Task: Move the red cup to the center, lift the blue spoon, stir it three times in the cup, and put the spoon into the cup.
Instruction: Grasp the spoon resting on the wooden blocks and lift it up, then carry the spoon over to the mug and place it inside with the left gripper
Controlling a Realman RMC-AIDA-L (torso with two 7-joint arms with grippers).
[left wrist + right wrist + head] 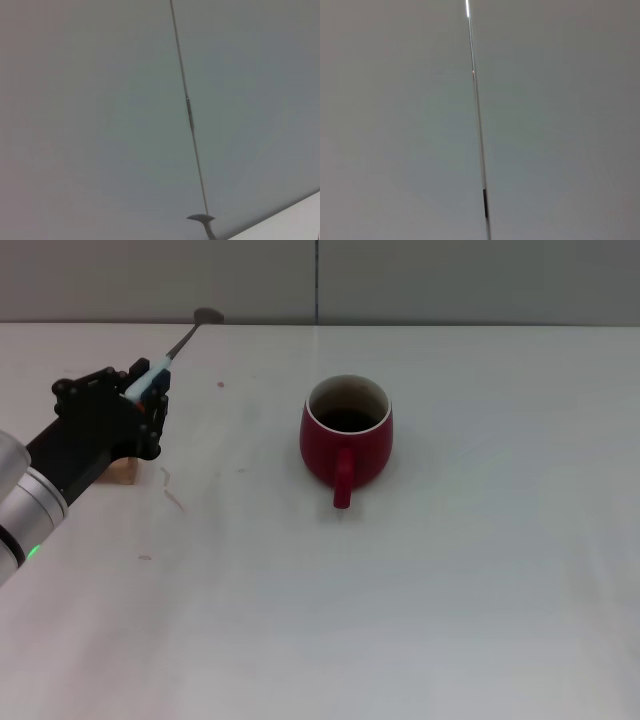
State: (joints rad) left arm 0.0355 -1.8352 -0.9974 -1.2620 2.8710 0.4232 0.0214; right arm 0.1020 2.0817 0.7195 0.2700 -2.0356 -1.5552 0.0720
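The red cup (346,436) stands upright near the middle of the white table, its handle toward me, dark inside. My left gripper (148,392) is at the left, raised, shut on the pale-blue handle of the blue spoon (178,347). The spoon's grey neck and bowl point up and away toward the back wall. The spoon's bowl tip also shows in the left wrist view (201,219) against the wall. The spoon is well left of the cup. My right gripper is out of view; its wrist view shows only the wall.
A tan wooden block (124,471) lies on the table (450,590) under my left arm. A grey wall with a vertical seam (317,280) runs behind the table. A few small marks dot the table left of the cup.
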